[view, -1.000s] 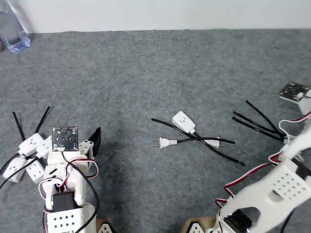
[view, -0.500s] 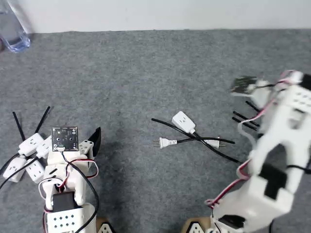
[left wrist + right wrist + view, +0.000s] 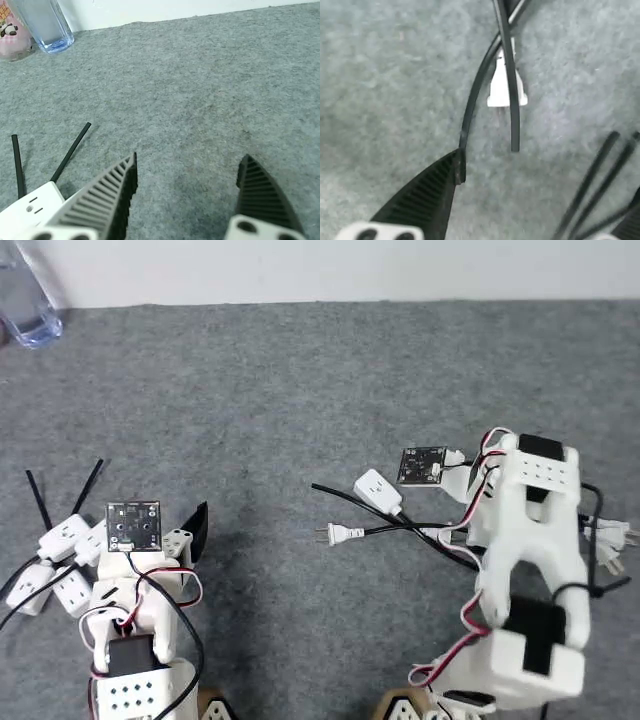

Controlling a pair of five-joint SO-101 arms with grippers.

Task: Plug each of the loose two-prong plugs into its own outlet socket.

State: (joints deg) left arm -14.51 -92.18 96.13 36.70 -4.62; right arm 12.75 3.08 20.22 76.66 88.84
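Soft, even light from overhead on the grey tabletop [image 3: 300, 380], bright, no harsh glare. Shadows faint, with one dim patch on the carpet under the left tool [image 3: 190, 157]. White wall [image 3: 350, 270] brightest. Small glints on the glass [image 3: 45, 25]. Right wrist view slightly dimmer.

I see a grey carpeted table [image 3: 280, 390]: a white outlet socket [image 3: 376, 488] and a two-prong plug [image 3: 346, 534] lie mid-table among black cords [image 3: 335, 494], more sockets [image 3: 55, 560] at the left edge, a clear glass [image 3: 28, 300] in the far corner
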